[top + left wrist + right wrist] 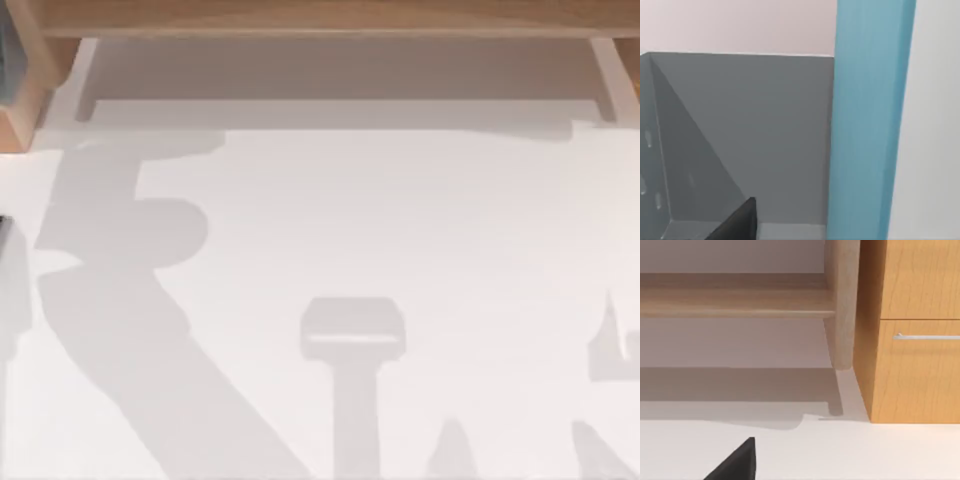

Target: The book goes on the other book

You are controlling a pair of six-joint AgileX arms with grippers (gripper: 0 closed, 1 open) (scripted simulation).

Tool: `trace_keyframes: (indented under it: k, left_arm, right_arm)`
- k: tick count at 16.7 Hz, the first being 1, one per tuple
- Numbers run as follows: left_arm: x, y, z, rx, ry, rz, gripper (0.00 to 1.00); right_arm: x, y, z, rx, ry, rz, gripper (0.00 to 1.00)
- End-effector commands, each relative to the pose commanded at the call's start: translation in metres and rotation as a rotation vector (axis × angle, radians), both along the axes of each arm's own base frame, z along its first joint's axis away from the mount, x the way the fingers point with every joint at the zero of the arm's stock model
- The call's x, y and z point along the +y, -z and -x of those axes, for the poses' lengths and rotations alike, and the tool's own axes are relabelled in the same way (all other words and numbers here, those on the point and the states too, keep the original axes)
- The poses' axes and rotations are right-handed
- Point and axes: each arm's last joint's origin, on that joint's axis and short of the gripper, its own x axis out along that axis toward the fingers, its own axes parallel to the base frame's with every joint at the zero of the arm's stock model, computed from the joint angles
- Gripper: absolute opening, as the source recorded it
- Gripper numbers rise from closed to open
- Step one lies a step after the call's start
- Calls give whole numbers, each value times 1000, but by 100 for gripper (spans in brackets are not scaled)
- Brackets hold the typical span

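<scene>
Both books are out of view. A black part of my left gripper (737,222) shows at the lower edge of the left wrist view, in front of a grey panelled wall (755,135) and beside a tall light-blue upright strip (867,120). I cannot tell what that strip belongs to. A black part of my right gripper (737,462) hangs over the white table (850,450), facing a wooden shelf (735,300) and a wooden cabinet (915,370).
The white table (400,220) carries the arms' grey shadows (130,310). A wooden shelf unit (320,20) runs along the far edge. The cabinet has a drawer with a metal handle (927,336), and a rounded wooden post (842,305) stands beside it.
</scene>
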Motion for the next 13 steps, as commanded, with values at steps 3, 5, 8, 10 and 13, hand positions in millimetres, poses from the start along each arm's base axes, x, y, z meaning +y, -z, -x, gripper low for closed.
trace_keyframes:
  k: [3, 5, 8, 10, 13]
  left_arm:
    - [0, 0, 0, 0, 0, 0, 70]
    - [0, 0, 0, 0, 0, 0, 55]
    - [0, 0, 0, 0, 0, 0, 32]
    - [0, 0, 0, 0, 0, 0, 17]
    - [0, 0, 0, 0, 0, 0, 0]
  right_arm:
    - [0, 0, 0, 0, 0, 0, 100]
    - [0, 0, 0, 0, 0, 0, 100]
    - [0, 0, 0, 0, 0, 0, 100]
    - [0, 0, 0, 0, 0, 0, 100]
    - [0, 0, 0, 0, 0, 0, 100]
